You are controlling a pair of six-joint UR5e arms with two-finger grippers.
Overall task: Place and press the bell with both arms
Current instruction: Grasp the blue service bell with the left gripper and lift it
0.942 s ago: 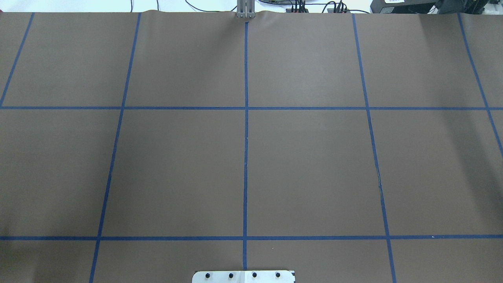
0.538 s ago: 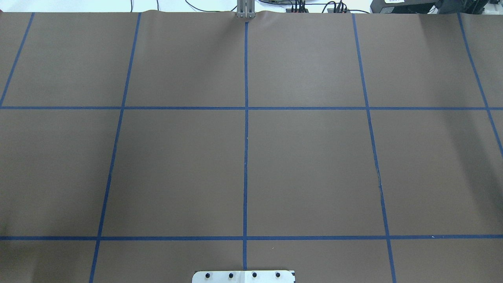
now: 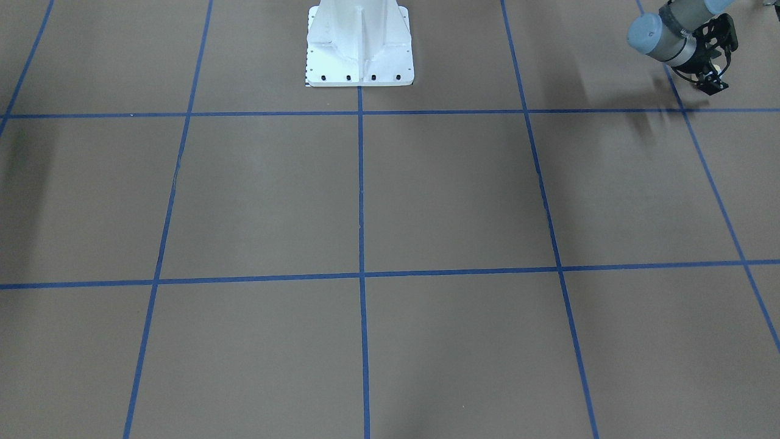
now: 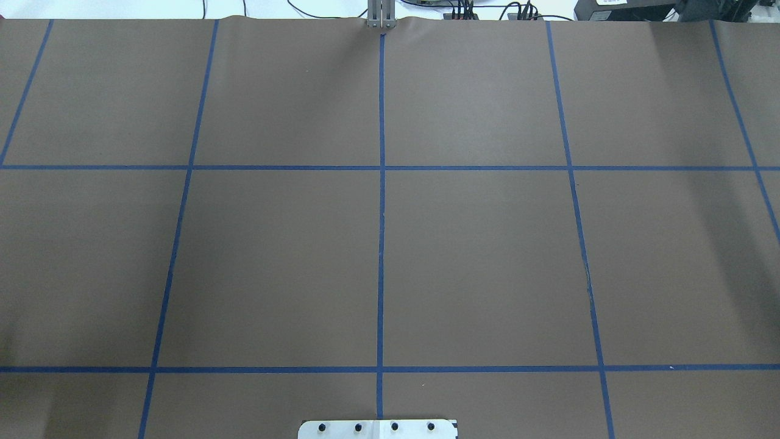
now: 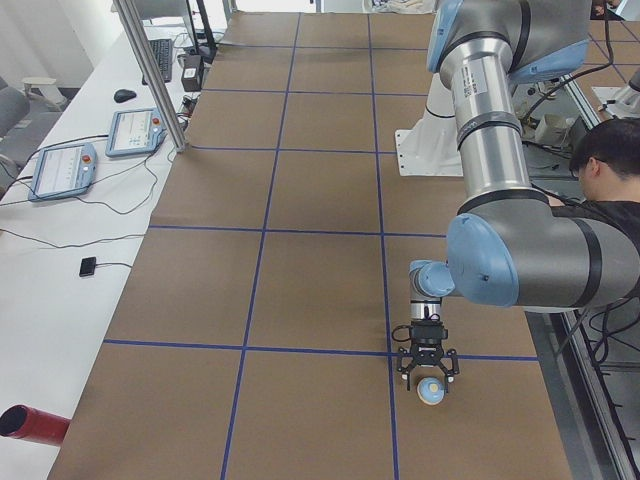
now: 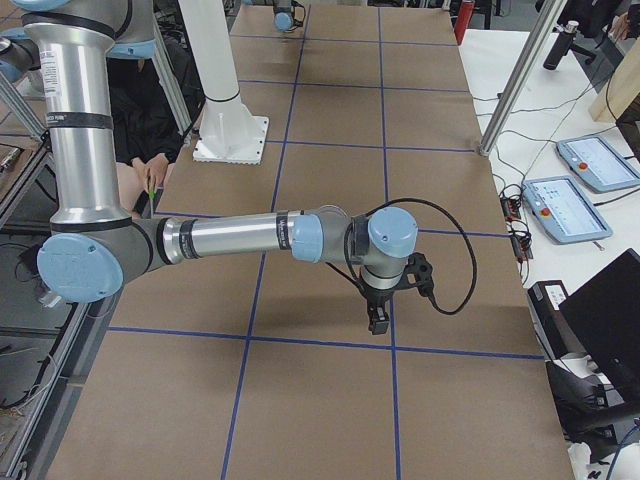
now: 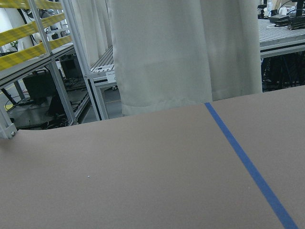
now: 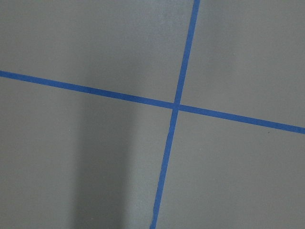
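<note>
- The bell (image 5: 430, 392) sits low near the end of the table (image 4: 487, 256) on the robot's left, framed by the left gripper (image 5: 429, 379).
- That gripper is open, not clamping it.
- The right gripper (image 6: 377, 324) hangs over a tape crossing (image 8: 175, 107), well apart from the bell; it holds nothing, though whether it is open cannot be told.
- By my judgement, placing is unfinished and pressing is not yet begun.

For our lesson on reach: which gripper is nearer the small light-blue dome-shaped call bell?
Left. The left gripper sits right over the light-blue call bell; the right gripper hangs far off, toward the table's other end.
</note>
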